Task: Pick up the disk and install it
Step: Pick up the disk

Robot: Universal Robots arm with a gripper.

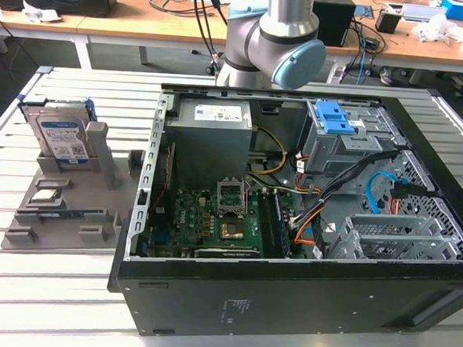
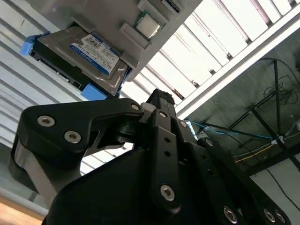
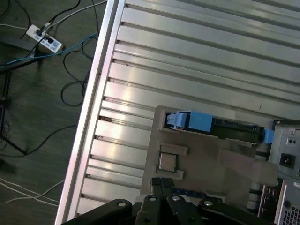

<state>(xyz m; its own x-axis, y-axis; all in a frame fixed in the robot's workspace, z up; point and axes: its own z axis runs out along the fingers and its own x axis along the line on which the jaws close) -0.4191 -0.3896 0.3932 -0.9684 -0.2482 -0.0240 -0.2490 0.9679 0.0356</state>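
Note:
The disk (image 1: 61, 135) is a silver drive with a white-and-blue label in a blue carrier. It stands on edge in a grey holder (image 1: 61, 202) on the slatted table, at the exterior view's left. The second wrist view shows the disk (image 2: 91, 54) label side on, and the first wrist view shows the disk (image 3: 220, 126) from its edge. My gripper (image 3: 163, 183) hangs well above the holder, apart from the disk, with its black fingertips together and nothing between them. In the second wrist view the gripper (image 2: 161, 98) appears side on.
An open computer case (image 1: 287, 295) fills the exterior view's middle and right, with a grey power-supply box (image 1: 212, 133), a motherboard (image 1: 221, 220), a blue latch (image 1: 335, 117) and a metal drive cage (image 1: 400, 239). The arm's joint (image 1: 279, 43) stands behind the case.

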